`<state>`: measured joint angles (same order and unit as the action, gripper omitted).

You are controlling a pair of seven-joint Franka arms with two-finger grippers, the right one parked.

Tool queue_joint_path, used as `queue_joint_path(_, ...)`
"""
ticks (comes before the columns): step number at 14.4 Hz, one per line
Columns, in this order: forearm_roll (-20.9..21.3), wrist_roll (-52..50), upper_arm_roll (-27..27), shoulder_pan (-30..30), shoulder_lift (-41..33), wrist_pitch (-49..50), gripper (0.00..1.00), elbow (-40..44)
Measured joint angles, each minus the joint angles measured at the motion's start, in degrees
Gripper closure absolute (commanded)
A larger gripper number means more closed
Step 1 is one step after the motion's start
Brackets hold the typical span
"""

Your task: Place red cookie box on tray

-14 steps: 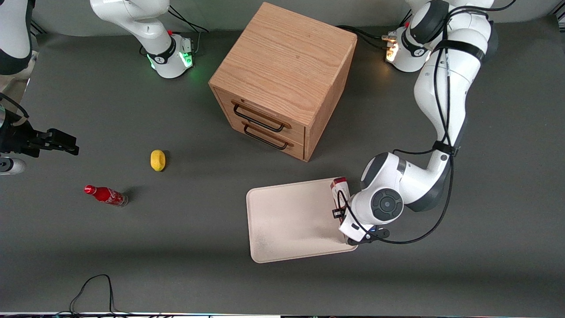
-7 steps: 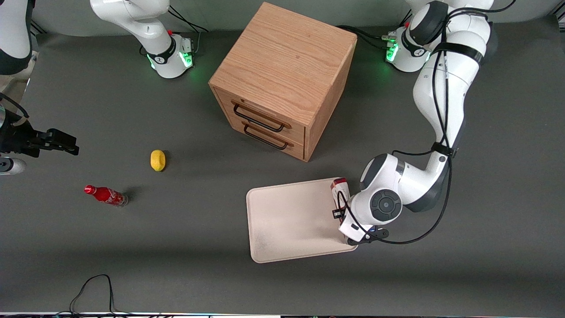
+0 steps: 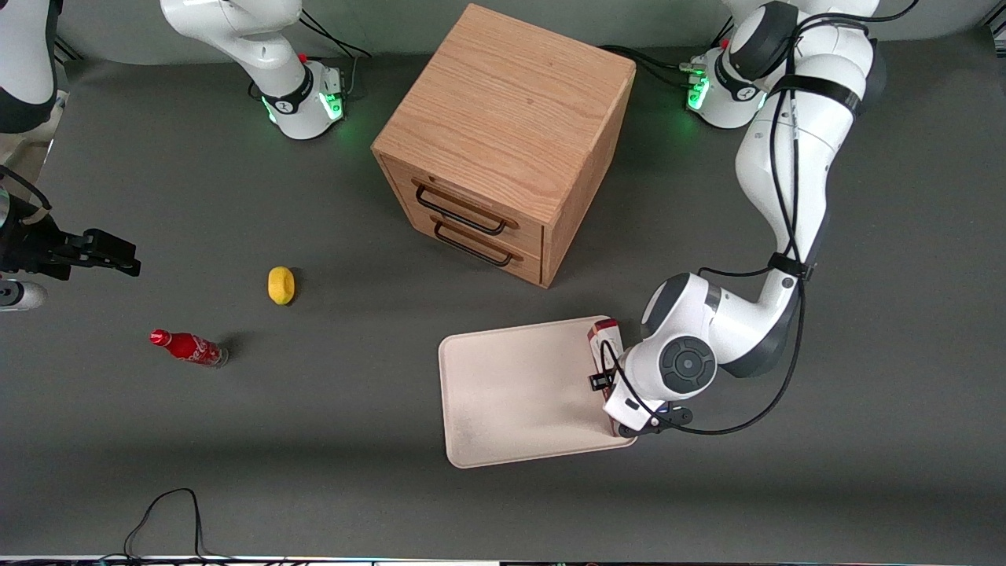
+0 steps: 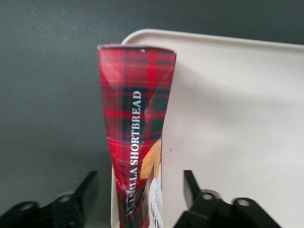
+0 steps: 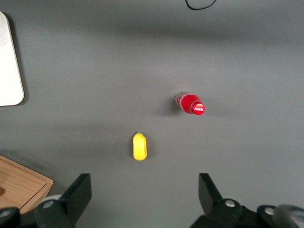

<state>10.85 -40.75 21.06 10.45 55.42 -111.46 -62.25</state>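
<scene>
A: status on the long narrow dark-red tartan cookie box (image 4: 135, 137)?

B: it's at the edge of the large flat cream-white rectangular tray (image 3: 519, 393), on the working arm's side; in the wrist view one long side looks to overhang the rim onto the grey surface (image 3: 314, 440), rest over the tray; we can't tell if it's fully seated

A: claw?

B: the left arm's claw (image 4: 137, 199) sits right over the box; fingers (image 4: 192, 185) spread wide, clear gap to the carton on both sides; we read it as gripping nothing

A: so released?

B: looks that way; we'd call the placement about done, maybe marginal at the rim

A: if we need to regrip?

B: thin cardboard, light, likely hollow-ish; the end looks pinched in, so it crushes easily; printed faces look smooth, may slip under light force; we'd take it across the narrow width near mid-length, modest squeeze; avoid the creased end

A: anything else nearby?

B: the oak-coloured two-drawer wooden cabinet (image 3: 503, 141) is farther from the front camera; the small red cola bottle (image 3: 189, 347) and the yellow lemon-shaped object (image 3: 280, 284) lie toward the parked arm's end; all well apart from the tray
</scene>
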Motion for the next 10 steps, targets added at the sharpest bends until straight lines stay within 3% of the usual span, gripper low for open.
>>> queue_joint_path(3,0.0,0.0,0.0,-2.0,-3.3,8.2,0.0,1.2)
queue_joint_path(7,-0.7,3.9,0.3,-6.2,-13.7,20.7,0.01,0.5)
queue_joint_path(10,-3.6,11.8,0.3,-12.3,-23.8,23.3,0.02,-6.8)
